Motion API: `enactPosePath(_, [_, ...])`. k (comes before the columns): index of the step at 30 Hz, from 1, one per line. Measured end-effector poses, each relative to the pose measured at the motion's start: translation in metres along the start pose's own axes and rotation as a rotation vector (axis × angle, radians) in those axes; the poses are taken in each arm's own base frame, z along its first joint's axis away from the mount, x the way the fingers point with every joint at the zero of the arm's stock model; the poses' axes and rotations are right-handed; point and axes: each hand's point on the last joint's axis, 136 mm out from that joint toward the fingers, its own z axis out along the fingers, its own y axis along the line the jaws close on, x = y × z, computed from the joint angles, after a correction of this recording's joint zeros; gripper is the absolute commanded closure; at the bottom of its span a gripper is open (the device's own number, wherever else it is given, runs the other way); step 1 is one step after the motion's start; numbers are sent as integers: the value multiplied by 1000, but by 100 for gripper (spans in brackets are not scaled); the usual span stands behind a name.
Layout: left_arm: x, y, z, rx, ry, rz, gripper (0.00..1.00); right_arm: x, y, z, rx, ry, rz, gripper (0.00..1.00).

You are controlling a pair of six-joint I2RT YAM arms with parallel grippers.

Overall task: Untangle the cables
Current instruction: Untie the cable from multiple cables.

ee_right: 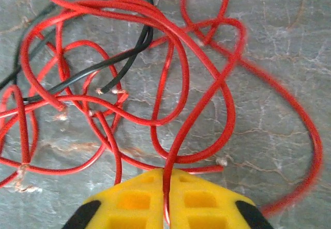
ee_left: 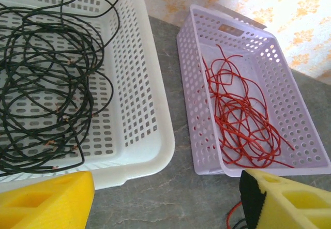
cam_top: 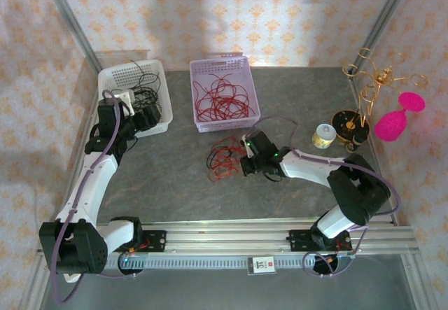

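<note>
A loose tangle of red cables [cam_top: 222, 157] with one black cable [ee_right: 124, 58] threaded through it lies on the grey table in front of the lilac basket. My right gripper [ee_right: 166, 187] is at the tangle's right edge, its yellow fingers [ee_right: 129, 200] shut on a single red cable [ee_right: 170, 151] that runs up between them. My left gripper [ee_left: 165, 208] hovers by the white basket's [cam_top: 161, 89] near right corner, open, with bare table between its fingers [ee_left: 46, 203]. Black cables [ee_left: 46, 84] lie coiled in the white basket, red cables [ee_left: 243, 120] in the lilac basket [ee_left: 207, 89].
At the right edge stand a gold wire stand [cam_top: 371, 79] on a dark base, a pink goblet-shaped object [cam_top: 395, 117] and a small jar [cam_top: 323, 136]. A metal rail [cam_top: 231, 236] carrying the arm bases runs along the near edge. Patterned walls close the back and sides.
</note>
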Motion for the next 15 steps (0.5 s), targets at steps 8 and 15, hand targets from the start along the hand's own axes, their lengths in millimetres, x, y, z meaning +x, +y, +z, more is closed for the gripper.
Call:
enactPosePath(8, [-4, -62, -22, 194, -50, 85, 27, -34, 11, -68, 1, -108, 0, 100])
enactPosePath(15, [20, -152, -48, 528, -44, 233, 25, -99, 51, -148, -115, -247, -26, 100])
